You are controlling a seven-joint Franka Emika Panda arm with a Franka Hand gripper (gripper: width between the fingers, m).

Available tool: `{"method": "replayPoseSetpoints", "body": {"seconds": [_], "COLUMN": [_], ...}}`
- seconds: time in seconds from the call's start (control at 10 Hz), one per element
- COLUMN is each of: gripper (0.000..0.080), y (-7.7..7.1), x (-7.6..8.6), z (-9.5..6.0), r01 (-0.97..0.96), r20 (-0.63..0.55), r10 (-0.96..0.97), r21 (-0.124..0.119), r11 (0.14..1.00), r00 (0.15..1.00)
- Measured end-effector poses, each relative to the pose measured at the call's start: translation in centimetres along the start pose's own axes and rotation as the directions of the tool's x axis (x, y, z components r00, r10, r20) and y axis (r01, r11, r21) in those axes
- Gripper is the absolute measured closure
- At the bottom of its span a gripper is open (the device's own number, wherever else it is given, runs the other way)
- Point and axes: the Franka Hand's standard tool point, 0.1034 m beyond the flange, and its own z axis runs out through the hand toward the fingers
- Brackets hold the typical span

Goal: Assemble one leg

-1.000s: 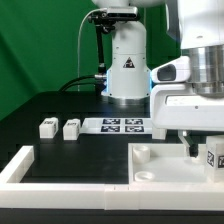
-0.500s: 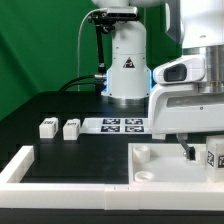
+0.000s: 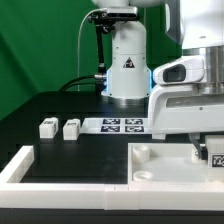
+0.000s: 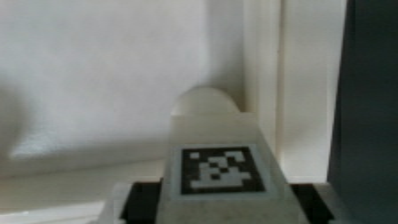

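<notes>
My gripper [image 3: 206, 150] hangs low at the exterior view's right, shut on a white leg [image 3: 213, 158] with a black-and-white tag. It holds the leg just above the large white panel [image 3: 165, 165], near the panel's far right part. In the wrist view the leg [image 4: 217, 150] stands between my dark fingers [image 4: 135, 200], with my gripper [image 4: 222, 203] closed round it and the white panel surface [image 4: 89, 90] behind. Two more legs [image 3: 47, 127] [image 3: 71, 128] lie on the black table at the exterior view's left.
The marker board [image 3: 122, 125] lies on the table in front of the robot base [image 3: 127, 70]. A white raised border [image 3: 20, 165] runs along the table's near and left edges. A round corner socket [image 3: 143, 153] shows on the panel.
My gripper has closed on the leg. The finger seen earlier is now pressed against the leg.
</notes>
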Motion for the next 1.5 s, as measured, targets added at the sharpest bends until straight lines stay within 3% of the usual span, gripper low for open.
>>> {"method": "replayPoseSetpoints", "body": {"seconds": [0.3,0.5,0.8,1.0,1.2,1.3,1.5], "gripper": [0.0511,0.0511,0.0511,0.0511,0.0511,0.0511,0.0510], "y": [-0.28,-0.33,-0.65,-0.64,-0.65,-0.70,-0.29], "x": [-0.09,-0.14,-0.25,-0.31,-0.42,-0.45,-0.41], "z": [0.00,0.03,0.14,0.15,0.17,0.23,0.22], "r01": [-0.382,-0.676,-0.909,-0.988,-1.000,-0.988,-0.965], "r20": [-0.006,0.010,0.013,0.031,0.045,0.053,0.047], "r10": [0.382,0.676,0.909,0.988,0.999,0.987,0.964], "r21": [0.004,0.018,0.017,0.011,-0.002,-0.006,-0.009], "r11": [0.924,0.737,0.416,0.154,-0.005,-0.154,-0.261], "r00": [0.924,0.737,0.416,0.154,-0.005,-0.154,-0.261]}}
